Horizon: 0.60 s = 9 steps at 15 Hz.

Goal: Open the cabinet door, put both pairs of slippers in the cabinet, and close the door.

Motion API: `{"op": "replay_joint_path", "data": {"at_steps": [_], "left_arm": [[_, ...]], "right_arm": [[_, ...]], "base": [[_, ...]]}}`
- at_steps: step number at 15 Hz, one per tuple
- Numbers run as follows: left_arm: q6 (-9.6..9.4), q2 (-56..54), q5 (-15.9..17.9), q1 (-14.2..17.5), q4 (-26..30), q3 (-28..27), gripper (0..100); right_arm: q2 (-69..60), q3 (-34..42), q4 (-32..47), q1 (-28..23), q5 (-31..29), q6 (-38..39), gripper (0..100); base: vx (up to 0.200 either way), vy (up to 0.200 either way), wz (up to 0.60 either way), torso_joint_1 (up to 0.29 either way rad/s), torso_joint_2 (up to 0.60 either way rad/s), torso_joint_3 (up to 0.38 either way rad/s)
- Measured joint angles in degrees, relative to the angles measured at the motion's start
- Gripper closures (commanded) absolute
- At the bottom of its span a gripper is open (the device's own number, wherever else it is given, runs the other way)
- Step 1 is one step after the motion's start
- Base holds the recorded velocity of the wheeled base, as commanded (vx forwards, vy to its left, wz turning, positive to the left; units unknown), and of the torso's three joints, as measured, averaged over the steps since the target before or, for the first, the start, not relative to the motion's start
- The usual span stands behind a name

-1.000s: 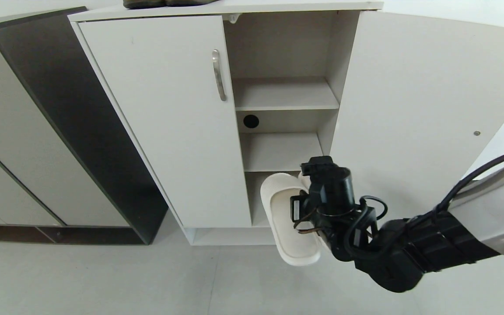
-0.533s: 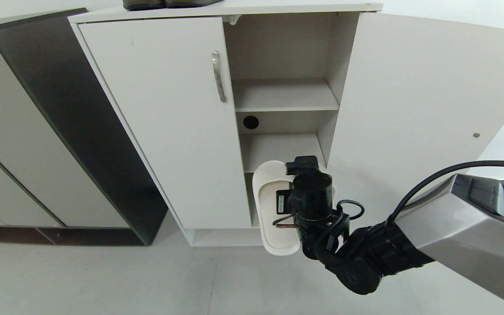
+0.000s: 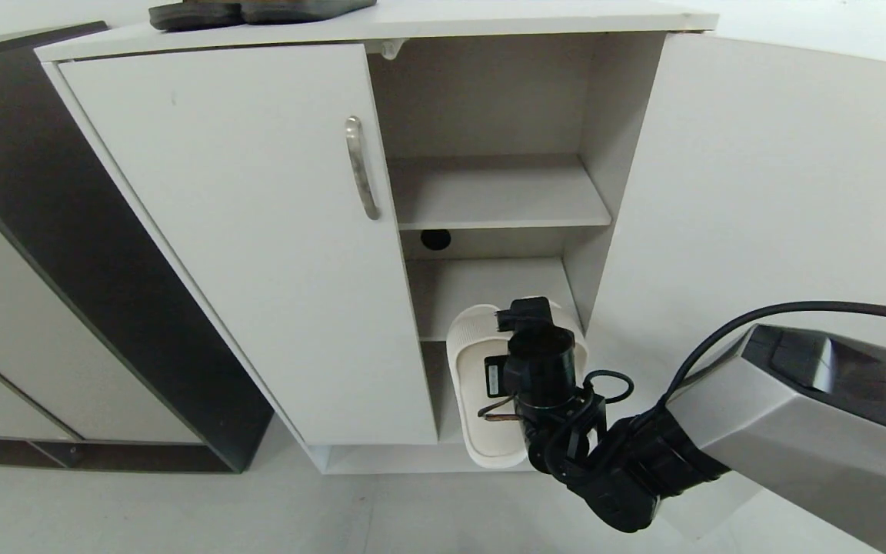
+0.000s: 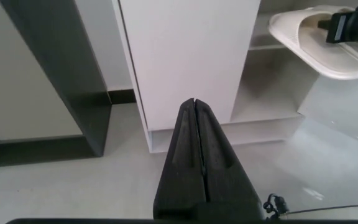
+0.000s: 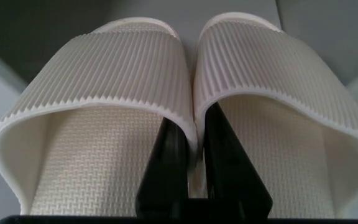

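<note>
**A:** Head view first. What's there?

**B:** The cabinet (image 3: 489,17) has its right door (image 3: 758,192) swung wide and its left door (image 3: 243,246) shut, with the handle (image 3: 361,168) at that door's inner edge. The dark slippers (image 3: 258,9) lie on the cabinet's top. The right gripper (image 3: 527,331) holds the white slippers (image 3: 474,385) off the floor at the mouth of the lower compartments, below the upper shelf (image 3: 497,192), toes toward the cabinet.

**A:** Can you see the grip itself from there?

**B:** No, the wrist hides it. The left wrist view adds the left gripper (image 4: 194,124), its fingers pressed together with nothing between them, over the floor (image 4: 73,180) in front of the left door (image 4: 185,56). The white slippers (image 4: 319,40) jut out past that door's edge.

**A:** And the right wrist view?

**B:** That one shows the hold. The white slippers (image 5: 129,93) sit side by side, and the right gripper (image 5: 194,155) has one black finger (image 5: 166,168) inside each, pinching the two touching inner walls at a narrow gap.
</note>
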State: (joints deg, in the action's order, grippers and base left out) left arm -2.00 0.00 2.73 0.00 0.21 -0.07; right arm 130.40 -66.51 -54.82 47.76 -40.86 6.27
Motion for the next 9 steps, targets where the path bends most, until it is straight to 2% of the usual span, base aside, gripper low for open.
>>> {"op": "replay_joint_path", "data": {"at_steps": [5,9], "left_arm": [[0.0,0.0,0.0,0.0,0.0,0.0,100],[0.0,0.0,0.0,0.0,0.0,0.0,100]], "right_arm": [[1.4,0.0,-0.1,0.0,0.0,0.1,100],[3.1,-0.7,-1.5,-0.1,0.0,0.2,100]], "base": [[0.2,0.0,0.0,0.001,0.0,0.001],[0.0,0.0,0.0,0.0,0.0,0.0]]}}
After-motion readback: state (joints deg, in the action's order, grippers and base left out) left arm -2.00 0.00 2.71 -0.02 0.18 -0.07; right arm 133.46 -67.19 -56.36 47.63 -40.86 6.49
